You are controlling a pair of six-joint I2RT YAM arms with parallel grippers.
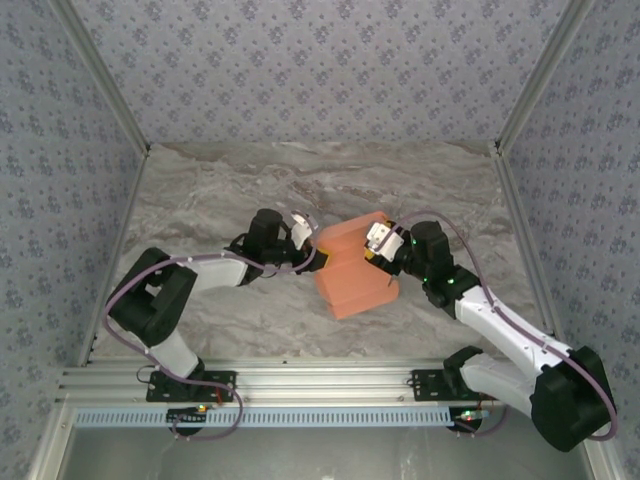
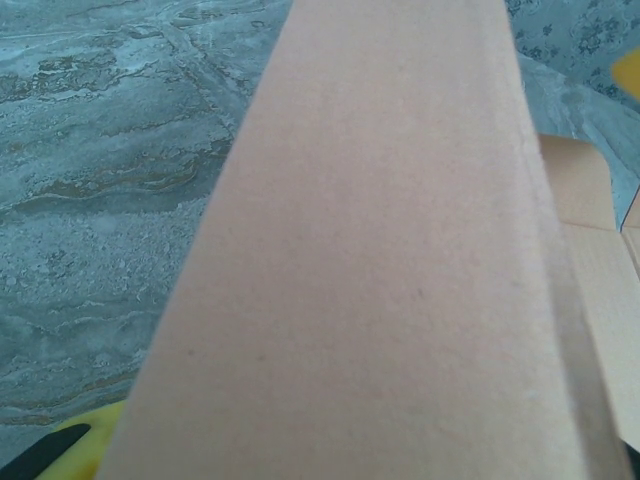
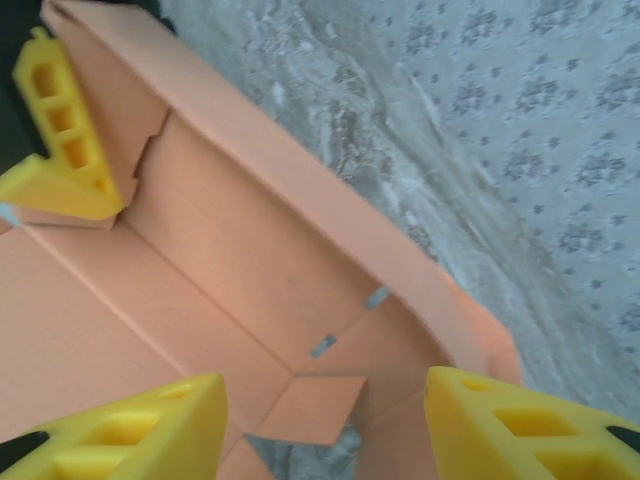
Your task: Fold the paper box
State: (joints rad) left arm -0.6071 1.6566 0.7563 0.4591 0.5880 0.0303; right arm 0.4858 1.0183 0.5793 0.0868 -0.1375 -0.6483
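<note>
The orange paper box [image 1: 352,280] lies partly folded at the table's middle, its walls raised. My left gripper [image 1: 312,240] is at the box's left edge, shut on a folded wall strip. In the left wrist view that strip [image 2: 380,260] runs away from the camera, with a yellow finger [image 2: 70,440] at its lower left. My right gripper [image 1: 375,240] hovers over the box's upper right corner. In the right wrist view its jaws [image 3: 325,425] stand open above the box's inside [image 3: 230,250], holding nothing. The left gripper's yellow finger [image 3: 60,130] rests at the far wall's end.
The marbled grey tabletop [image 1: 220,200] surrounds the box. Patterned walls [image 1: 320,70] enclose the back and both sides. An aluminium rail [image 1: 300,385] carrying the arm bases runs along the near edge.
</note>
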